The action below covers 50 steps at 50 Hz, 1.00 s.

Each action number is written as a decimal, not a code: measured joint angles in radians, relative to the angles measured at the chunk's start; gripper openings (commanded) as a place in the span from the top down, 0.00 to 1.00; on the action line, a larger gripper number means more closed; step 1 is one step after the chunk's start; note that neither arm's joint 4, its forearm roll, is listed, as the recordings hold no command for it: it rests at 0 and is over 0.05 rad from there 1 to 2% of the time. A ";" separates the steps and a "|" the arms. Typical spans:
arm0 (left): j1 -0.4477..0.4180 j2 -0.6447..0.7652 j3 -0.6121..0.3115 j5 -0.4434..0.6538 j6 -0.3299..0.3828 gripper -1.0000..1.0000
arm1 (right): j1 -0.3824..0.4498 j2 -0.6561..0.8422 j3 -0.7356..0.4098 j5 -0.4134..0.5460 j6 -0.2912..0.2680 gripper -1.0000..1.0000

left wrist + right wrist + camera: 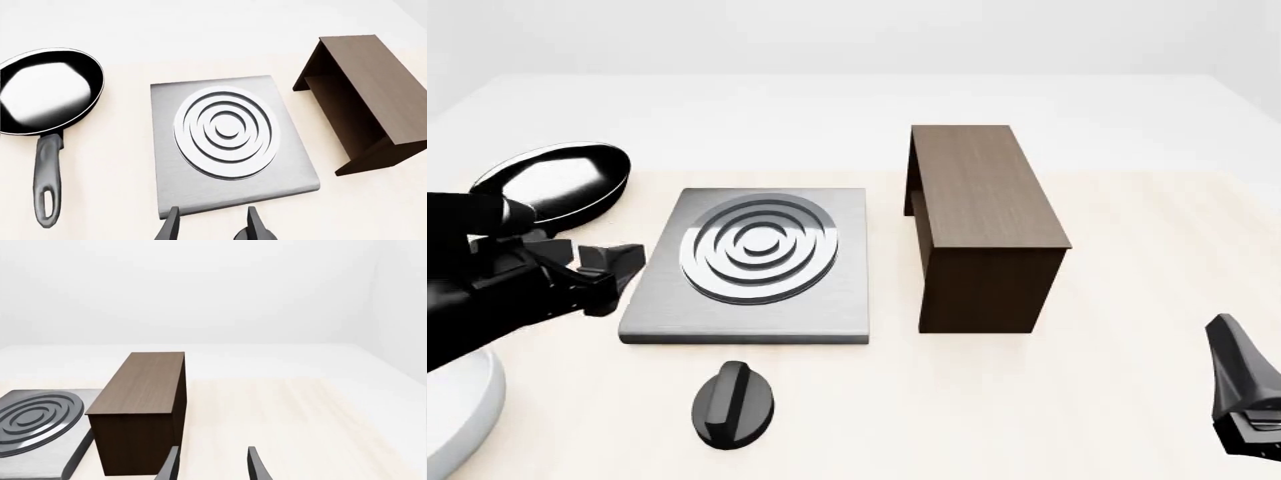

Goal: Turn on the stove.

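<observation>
The stove is a flat brushed-grey slab (834, 300) with concentric silver rings, lying left of the table's middle. Its black ridged knob (734, 403) lies on the table just in front of the slab. My left gripper (611, 275) is open and empty at the slab's left edge, above the table. In the left wrist view the stove (293, 165) fills the middle beyond the open left gripper (212, 222); I cannot make out the knob there. My right gripper (1232, 350) is open and empty at the near right, far from the stove (40, 460).
A black frying pan (554, 185) lies behind and left of the stove, also seen in the left wrist view (43, 92). A dark brown wooden cabinet (981, 225) stands right of the stove, seen by both wrists (363, 100) (137, 410). A white rounded shape (454, 420) sits near left.
</observation>
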 measured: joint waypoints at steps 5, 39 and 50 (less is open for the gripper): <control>-0.005 0.027 0.037 -0.028 -0.013 0.00 | 0.000 -0.001 -0.008 0.009 0.000 0.00; 0.025 0.168 0.158 -0.152 -0.048 0.00 | 0.000 -0.003 -0.019 0.022 0.000 0.00; 0.021 0.209 0.198 -0.199 -0.061 0.00 | 0.000 -0.003 -0.020 0.023 0.000 0.00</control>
